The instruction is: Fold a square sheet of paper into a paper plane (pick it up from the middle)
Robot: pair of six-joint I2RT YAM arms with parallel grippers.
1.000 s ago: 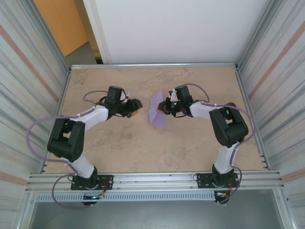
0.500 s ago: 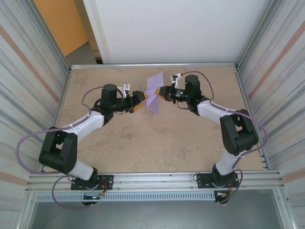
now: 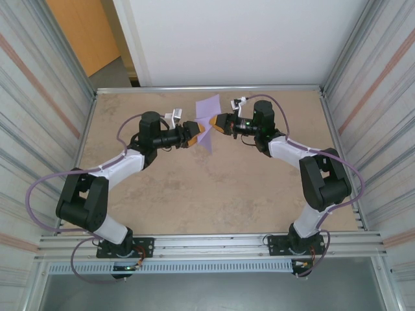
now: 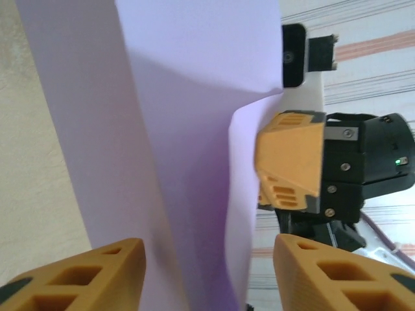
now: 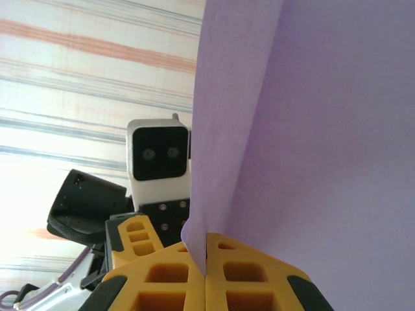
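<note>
Step in hand, as I read it: mid-air folding, early on; square sheet of paper [image 3: 209,120] hangs upright above the table [image 3: 194,194], over its far middle, between the two pincers; no dart shape yet, just a soft lengthwise bend, no sharp crease that I can see; right gripper [image 5: 205,249] is clamped tight on one edge of the sheet, pads pressed together with the lilac edge pinched between them; left gripper [image 4: 207,256] has its jaws parted, straddling the opposite edge; one finger may be brushing the paper, the other stands clear, so not a grip; next move probably calls for the left jaws to line up square with the bend and pinch it flat while the right clamp holds; thin sheet will likely buckle if the two pull out of line; writing: none readable; sheet is plain, no brand or label on the fingers or housings; only a small green light [image 4: 397,161] on the right gripper's body.
</note>
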